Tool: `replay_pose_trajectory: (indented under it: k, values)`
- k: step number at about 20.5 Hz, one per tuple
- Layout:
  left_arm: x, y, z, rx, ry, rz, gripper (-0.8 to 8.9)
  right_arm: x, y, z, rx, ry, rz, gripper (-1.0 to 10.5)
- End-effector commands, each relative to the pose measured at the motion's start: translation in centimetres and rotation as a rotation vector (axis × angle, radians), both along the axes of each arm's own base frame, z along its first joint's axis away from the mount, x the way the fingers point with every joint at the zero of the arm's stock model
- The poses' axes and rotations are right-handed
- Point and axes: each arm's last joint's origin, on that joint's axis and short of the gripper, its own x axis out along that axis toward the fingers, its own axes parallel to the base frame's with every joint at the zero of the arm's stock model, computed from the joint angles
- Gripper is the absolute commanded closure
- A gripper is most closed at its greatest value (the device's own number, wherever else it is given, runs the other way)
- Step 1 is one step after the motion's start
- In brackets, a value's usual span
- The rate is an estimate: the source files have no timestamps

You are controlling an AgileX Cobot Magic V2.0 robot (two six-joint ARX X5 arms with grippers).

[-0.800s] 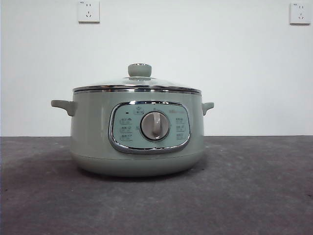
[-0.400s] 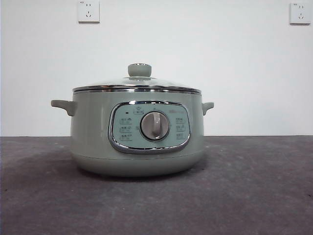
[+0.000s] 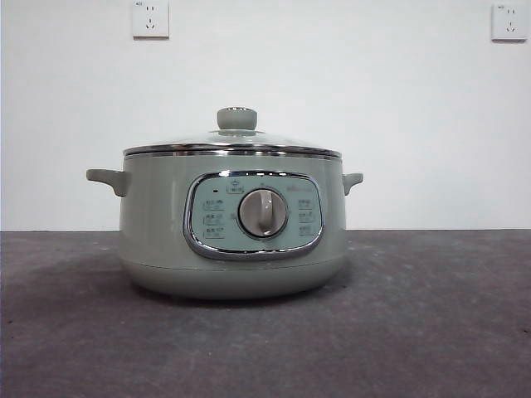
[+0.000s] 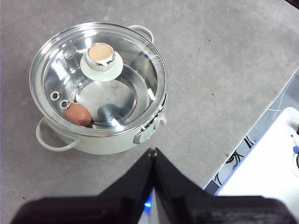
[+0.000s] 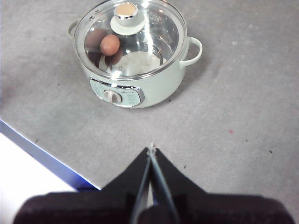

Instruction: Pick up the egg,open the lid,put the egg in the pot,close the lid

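Observation:
The pale green pot (image 3: 232, 224) stands on the grey table with the glass lid (image 3: 232, 143) seated on its rim, green knob on top. Through the glass, the brown egg (image 4: 77, 115) lies inside the pot near its wall, also visible as the egg (image 5: 110, 44) in the right wrist view. My left gripper (image 4: 153, 153) hangs shut and empty high above the table, off the pot's (image 4: 100, 88) control-panel side. My right gripper (image 5: 151, 149) is likewise shut and empty, raised well clear of the pot (image 5: 133, 51). Neither arm shows in the front view.
Two wall sockets (image 3: 150, 18) sit high on the white wall behind. The table edge (image 4: 261, 105) runs close to the pot's front, with a white surface (image 4: 271, 163) beyond it. A blue-edged white board (image 5: 32, 177) borders the table in the right wrist view.

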Motion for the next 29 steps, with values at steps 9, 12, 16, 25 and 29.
replay_pose_trajectory:
  k: [9,12,16,25,29]
  values:
    - [0.1,-0.1,0.1,-0.006,-0.004,0.003,8.17,1.1,0.8,-0.6,-0.036,0.064,-0.009,9.5]
    - [0.3,-0.1,0.2,-0.030,-0.007,0.023,8.17,1.5,1.1,-0.7,-0.045,0.077,-0.009,9.5]
    - [1.4,-0.4,1.8,-0.107,-0.217,0.016,8.17,2.1,1.6,-0.9,-0.059,0.094,-0.010,9.5]
    - [-0.4,5.8,-1.5,-0.221,-0.676,0.156,8.17,3.6,2.7,-1.5,-0.093,0.140,-0.010,9.5]
    - [-1.8,7.6,-9.4,-0.159,-0.767,0.290,8.17,4.2,3.2,-1.7,-0.108,0.160,-0.010,9.5]
